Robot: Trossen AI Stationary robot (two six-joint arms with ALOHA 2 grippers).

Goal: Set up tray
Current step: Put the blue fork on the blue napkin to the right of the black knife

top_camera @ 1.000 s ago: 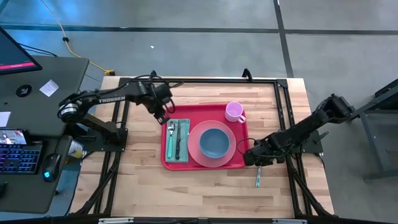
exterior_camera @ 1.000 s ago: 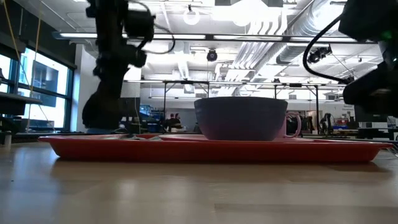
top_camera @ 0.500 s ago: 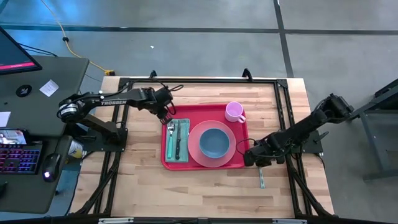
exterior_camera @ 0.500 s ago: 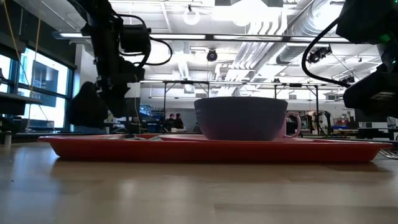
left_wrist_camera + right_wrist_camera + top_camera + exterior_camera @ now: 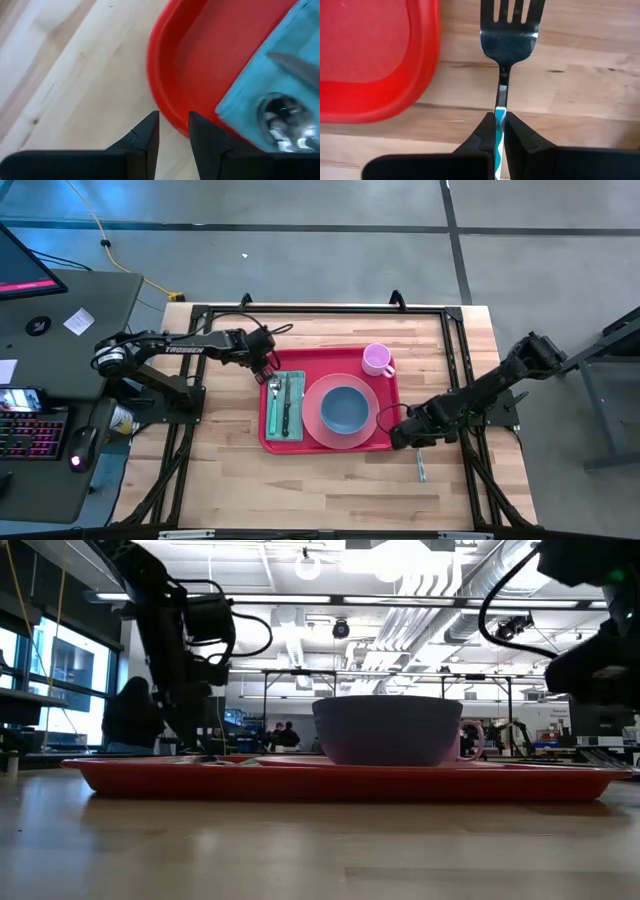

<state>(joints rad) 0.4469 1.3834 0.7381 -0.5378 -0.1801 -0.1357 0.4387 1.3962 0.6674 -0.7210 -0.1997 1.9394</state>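
Note:
The red tray [image 5: 330, 362] lies mid-table and carries a teal napkin [image 5: 297, 415] with a spoon [image 5: 275, 390] and a knife [image 5: 285, 408], a pink plate [image 5: 312, 402] with a blue bowl [image 5: 345, 408], and a pink mug [image 5: 377, 360]. My left gripper [image 5: 268, 367] hovers low at the tray's far left corner [image 5: 165, 95], narrowly open and holding nothing, beside the spoon's bowl [image 5: 280, 115]. My right gripper [image 5: 405, 438] is just right of the tray's near right corner [image 5: 395, 107], shut on a fork [image 5: 509, 35]. My right gripper pinches the fork's teal-and-white handle [image 5: 500, 107] between its two fingers, close to the steel neck, coming from above and lying across it. The fork is level over the wood, tines toward the far edge. Its handle end [image 5: 421, 467] sticks out toward the near edge.
A black frame [image 5: 330, 310] runs around the tabletop. Bare wood lies near the tray [image 5: 330, 490] and to its left [image 5: 225, 440]. A desk with a keyboard and monitor [image 5: 40, 330] stands off the table's left side. People and lab benches show far behind in the low view.
My left arm has sunk lower beside the tray's far left corner, its gripper staying over that corner. My right gripper has closed on the fork, whose handle end has swung slightly toward the table's right edge.

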